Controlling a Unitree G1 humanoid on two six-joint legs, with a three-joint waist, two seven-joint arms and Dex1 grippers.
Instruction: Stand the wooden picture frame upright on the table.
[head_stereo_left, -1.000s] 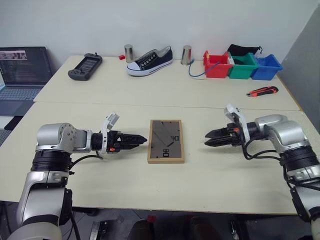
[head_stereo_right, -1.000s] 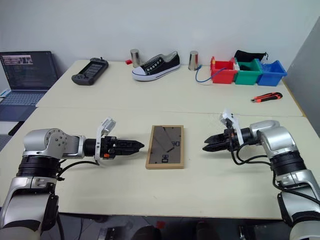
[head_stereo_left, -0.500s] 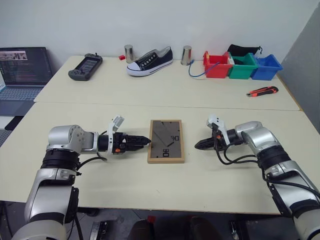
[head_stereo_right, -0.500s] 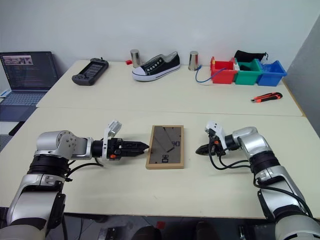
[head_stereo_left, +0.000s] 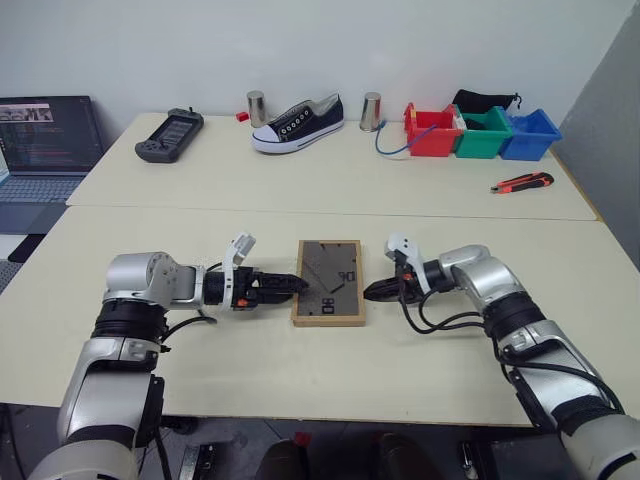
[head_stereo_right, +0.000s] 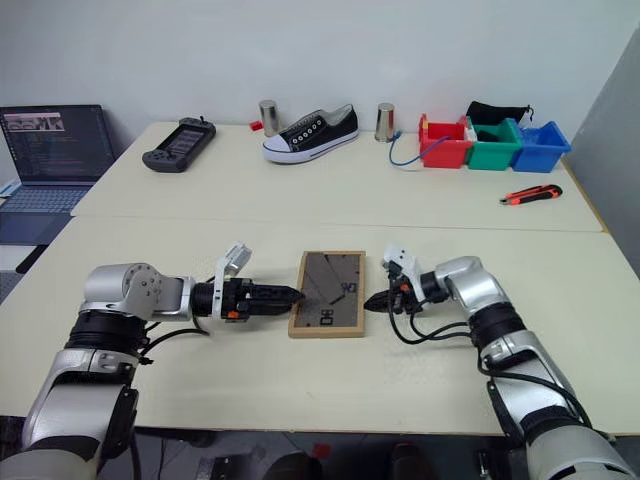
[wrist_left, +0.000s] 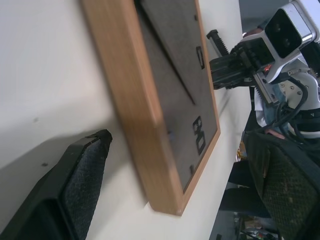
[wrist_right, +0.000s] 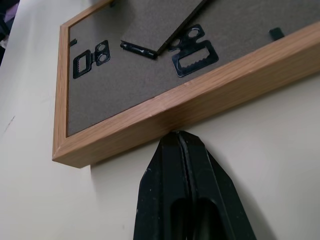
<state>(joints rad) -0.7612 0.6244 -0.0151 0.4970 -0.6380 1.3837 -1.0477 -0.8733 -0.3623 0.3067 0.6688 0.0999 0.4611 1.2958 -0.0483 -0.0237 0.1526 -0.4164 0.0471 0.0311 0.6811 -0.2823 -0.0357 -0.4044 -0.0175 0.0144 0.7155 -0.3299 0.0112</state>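
The wooden picture frame (head_stereo_left: 328, 282) lies flat, backing up, on the near slab of the table (head_stereo_left: 300, 380). The left pincer (head_stereo_left: 296, 283), spread, sits at its left edge; the right pincer (head_stereo_left: 368, 292), pressed together, touches its right edge.

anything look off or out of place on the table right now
Mainly the small light-wood picture frame: it lies flat, grey backing up, on the pale cream table instead of standing. Also odd for a desk: a black canvas sneaker at the far edge.
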